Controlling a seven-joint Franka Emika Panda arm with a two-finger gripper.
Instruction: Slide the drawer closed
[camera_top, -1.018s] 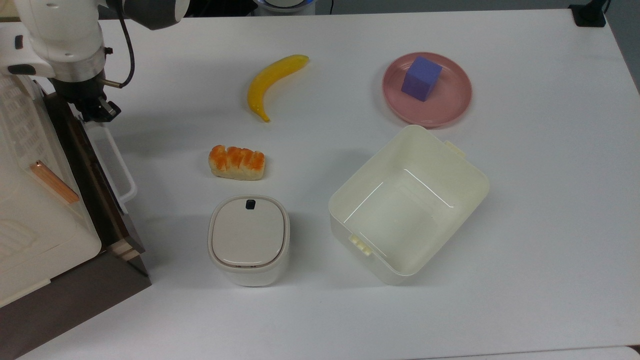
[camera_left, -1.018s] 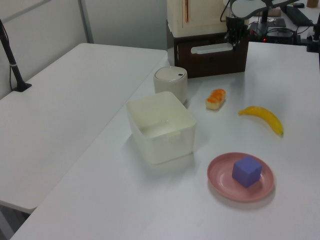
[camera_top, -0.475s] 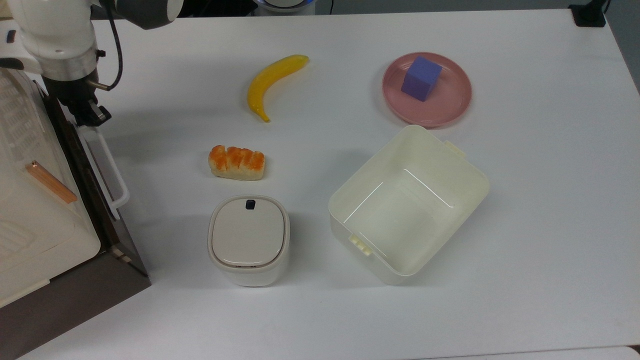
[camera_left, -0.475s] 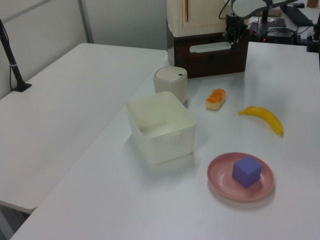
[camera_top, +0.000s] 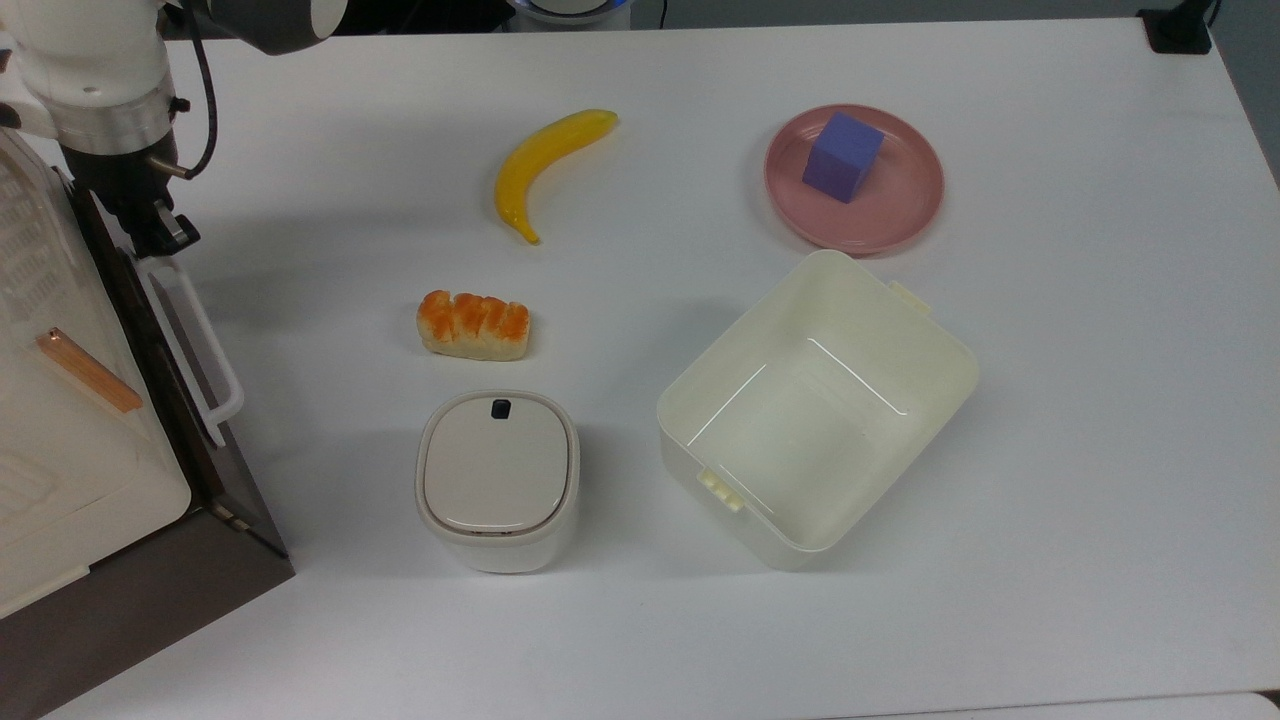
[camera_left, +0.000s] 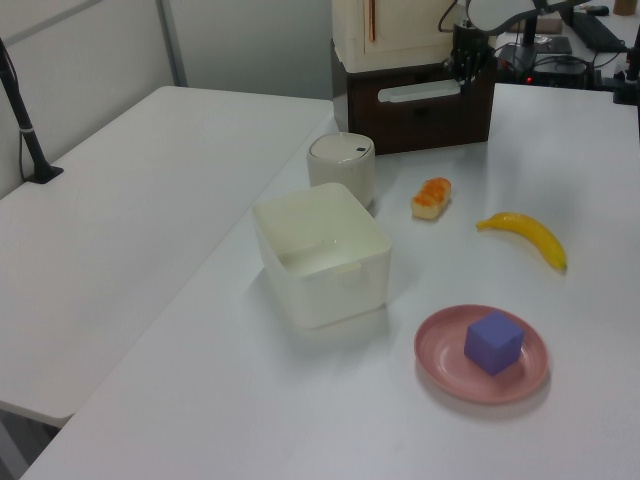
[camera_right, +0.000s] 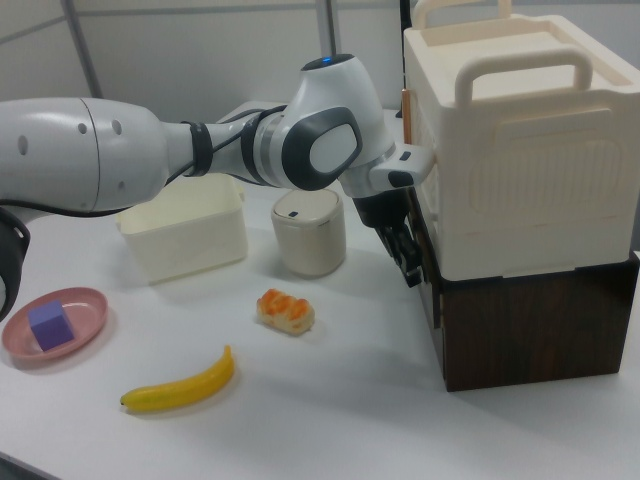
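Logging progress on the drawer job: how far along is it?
Nearly done: the drawer front sits about flush with the cabinet, no wood sides showing. In hand: the gripper is at one end of the handle. Left: any last push, then backing away.

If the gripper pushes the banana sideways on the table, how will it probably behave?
The banana is curved and lies flat on the smooth white table, so it would probably slide and pivot instead of rolling straight. Its glossy skin suggests hard plastic: likely stiff, light and a little slippery. Nothing touches it, so it should move freely.
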